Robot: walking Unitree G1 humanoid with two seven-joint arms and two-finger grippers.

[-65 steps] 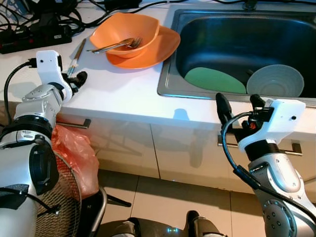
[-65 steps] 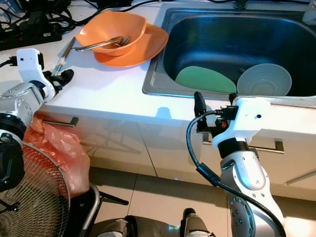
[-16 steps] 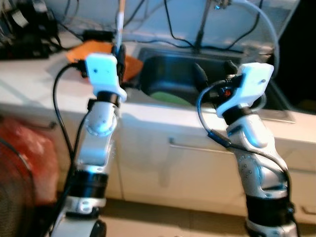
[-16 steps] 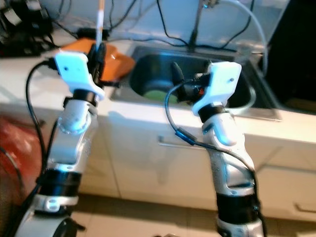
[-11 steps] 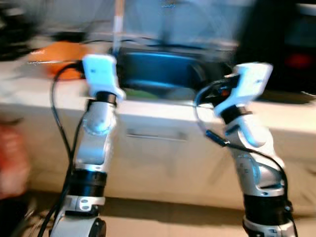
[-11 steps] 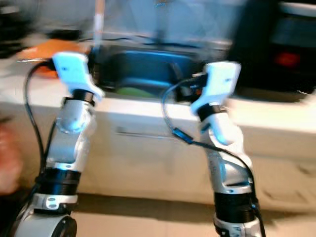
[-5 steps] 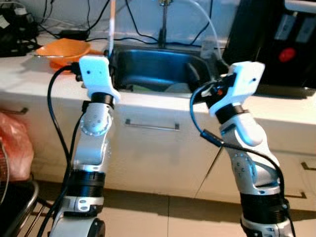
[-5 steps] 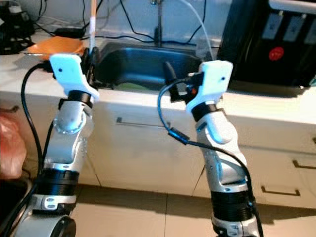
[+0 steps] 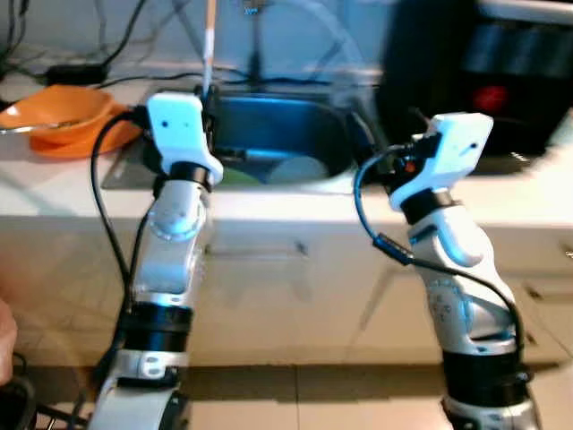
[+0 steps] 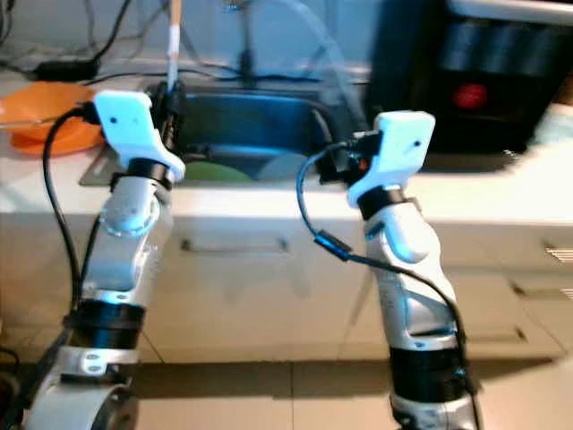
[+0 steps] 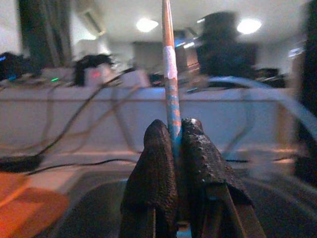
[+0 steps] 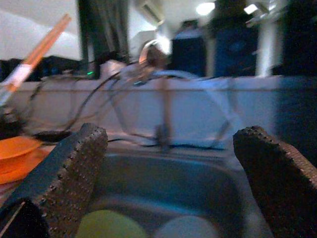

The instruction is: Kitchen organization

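Chopsticks carried upright past the steel sink [image 9: 269, 134].
The left gripper [image 11: 174, 148] clamps slim orange chopsticks [image 11: 168, 64] near their base; the right gripper [image 12: 171, 183] hangs spread and empty. Walking sway could lever them loose.

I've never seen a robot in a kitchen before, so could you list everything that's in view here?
Chopsticks: one pair, orange with a pale band, upright in the left gripper.
Bowl: one, orange, on the counter left of the sink, on an orange plate.
Sink: one, steel, set in the white counter.
Dishes in sink: one green plate, one pale bowl.
Appliance: one, black with a red spot, right of the sink.
Cables: several, black, behind the bowl.
Left gripper: shut on the chopsticks.
Right gripper: open, facing the sink.
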